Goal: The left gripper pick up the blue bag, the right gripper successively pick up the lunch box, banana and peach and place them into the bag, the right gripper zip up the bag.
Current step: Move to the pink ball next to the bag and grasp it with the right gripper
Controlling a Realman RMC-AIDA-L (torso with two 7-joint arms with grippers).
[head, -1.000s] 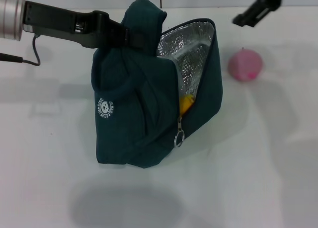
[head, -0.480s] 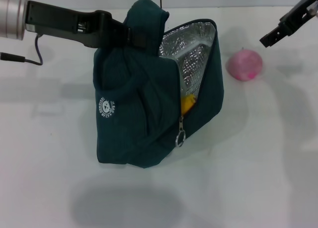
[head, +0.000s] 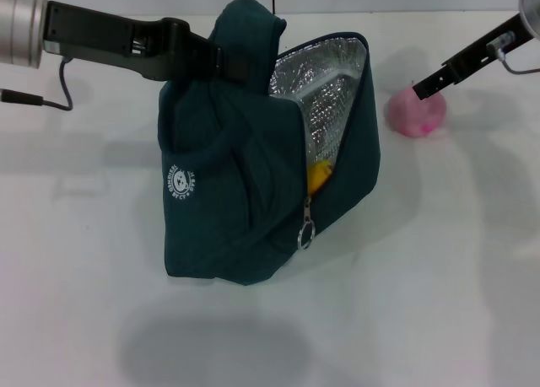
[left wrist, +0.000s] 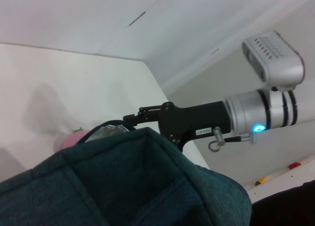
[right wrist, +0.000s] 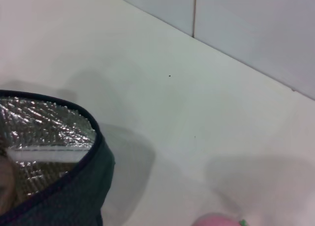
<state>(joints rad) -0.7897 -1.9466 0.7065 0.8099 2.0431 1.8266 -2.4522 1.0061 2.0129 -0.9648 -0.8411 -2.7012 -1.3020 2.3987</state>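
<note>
1. Reaching for the peach (head: 416, 113) is the step in hand: the right gripper (head: 419, 89) hangs over its near edge on the counter (head: 439, 260), and its jaws stand open. It should centre over the fruit before closing — a round ball slips from an off-centre pinch.
2. Keep the blue bag (head: 253, 201) steady: the left gripper (head: 209, 56) has its jaws clamped on the bag's top, mouth open toward the peach.
3. From the head, the banana (head: 315, 177) shows inside; the right wrist view alone shows foil lining and a pale strip — perhaps the lunch box.
</note>
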